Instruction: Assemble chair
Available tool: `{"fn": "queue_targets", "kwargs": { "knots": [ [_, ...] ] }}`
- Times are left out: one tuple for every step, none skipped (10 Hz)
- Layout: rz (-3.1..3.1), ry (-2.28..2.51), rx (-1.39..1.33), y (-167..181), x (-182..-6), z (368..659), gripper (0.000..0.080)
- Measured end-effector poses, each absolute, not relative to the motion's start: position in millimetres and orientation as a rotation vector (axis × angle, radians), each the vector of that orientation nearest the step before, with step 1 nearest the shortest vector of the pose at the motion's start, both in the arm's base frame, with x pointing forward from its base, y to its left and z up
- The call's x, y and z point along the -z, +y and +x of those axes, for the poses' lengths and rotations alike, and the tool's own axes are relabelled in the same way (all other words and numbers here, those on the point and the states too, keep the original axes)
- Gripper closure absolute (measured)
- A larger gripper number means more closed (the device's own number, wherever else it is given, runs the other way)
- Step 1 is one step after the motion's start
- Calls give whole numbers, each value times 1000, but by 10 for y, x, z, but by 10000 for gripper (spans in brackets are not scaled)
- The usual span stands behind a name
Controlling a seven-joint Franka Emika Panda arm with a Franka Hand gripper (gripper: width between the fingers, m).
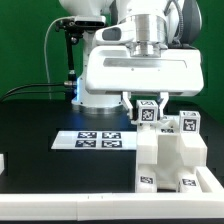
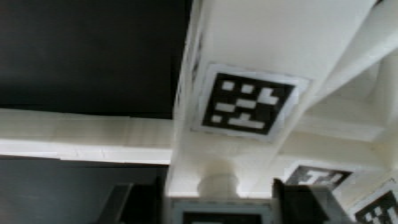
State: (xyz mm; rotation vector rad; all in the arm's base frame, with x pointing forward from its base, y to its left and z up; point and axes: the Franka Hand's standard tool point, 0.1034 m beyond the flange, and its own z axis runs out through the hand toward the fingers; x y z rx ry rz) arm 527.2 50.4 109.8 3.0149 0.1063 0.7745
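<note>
i am watching the tool [image 1: 147, 104] hanging over the chunky white plastic chair [image 1: 172, 160], which is sitting on the black table [image 1: 40, 140] toward the exterior view's right. the chair is showing as a stepped white block with small square black-and-white tags on its faces. the tool's two dark fingers [image 1: 128, 100] are standing partly apart on either side of a tagged upright white piece [image 1: 147, 110] at the chair's top, and they are looking closed against it, so i am reading it as gripped. in the wrist view a long white bar [image 2: 240, 60] carrying a tag is running away from the fingers [image 2: 139, 203], crossing another white bar. the flat white marker board [image 1: 98, 140] is lying on the table just beside the chair, on the exterior view's left.
</note>
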Motion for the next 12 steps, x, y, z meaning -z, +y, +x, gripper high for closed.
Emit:
{"fn": "queue_targets", "kwargs": {
  "knots": [
    [3016, 109, -773, 514, -1093, 5269, 517],
    [3015, 110, -770, 510, -1080, 5265, 517],
    [3015, 109, -764, 500, -1056, 5258, 517],
    [3011, 109, -769, 495, -1044, 5261, 517],
    [3001, 110, -792, 488, -1044, 5278, 517],
    [2994, 110, -806, 483, -1043, 5286, 517],
    [2994, 110, -806, 484, -1043, 5286, 517],
    [2994, 110, -806, 484, -1043, 5286, 517],
    [2994, 111, -805, 484, -1042, 5285, 517],
    [2994, 111, -805, 484, -1042, 5285, 446],
    [2994, 111, -805, 484, -1041, 5285, 309],
    [2994, 111, -805, 483, -1041, 5285, 309]
  ]
}}
